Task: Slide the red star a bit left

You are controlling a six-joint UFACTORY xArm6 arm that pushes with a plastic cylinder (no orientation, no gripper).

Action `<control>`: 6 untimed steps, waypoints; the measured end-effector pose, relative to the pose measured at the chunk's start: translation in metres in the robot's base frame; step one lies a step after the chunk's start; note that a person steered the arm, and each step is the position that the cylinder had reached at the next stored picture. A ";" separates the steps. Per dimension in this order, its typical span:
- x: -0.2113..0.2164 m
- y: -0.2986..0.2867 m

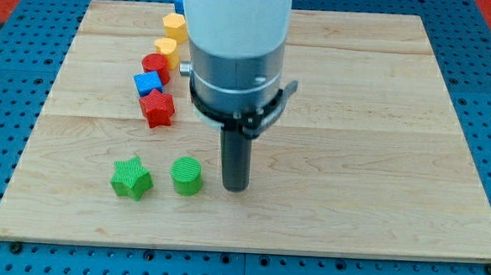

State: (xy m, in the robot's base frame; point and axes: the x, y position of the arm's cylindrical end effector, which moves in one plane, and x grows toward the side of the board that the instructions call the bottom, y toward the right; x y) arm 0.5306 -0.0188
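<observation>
The red star (157,109) lies on the wooden board (356,118) at the left of the middle. My tip (235,187) is well below and to the right of it, close to the right of a green cylinder (186,176). A blue cube (148,84) touches the red star's upper left. A red cylinder (156,65) sits just above the blue cube.
A green star (131,179) lies at the lower left, left of the green cylinder. Two yellow blocks (168,47) (175,25) continue the line toward the view's top. A blue block (178,3) at the top is partly hidden by the arm (238,44).
</observation>
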 end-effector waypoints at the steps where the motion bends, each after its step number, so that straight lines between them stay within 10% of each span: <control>1: 0.000 -0.034; 3: -0.020 -0.007; 6: -0.079 -0.155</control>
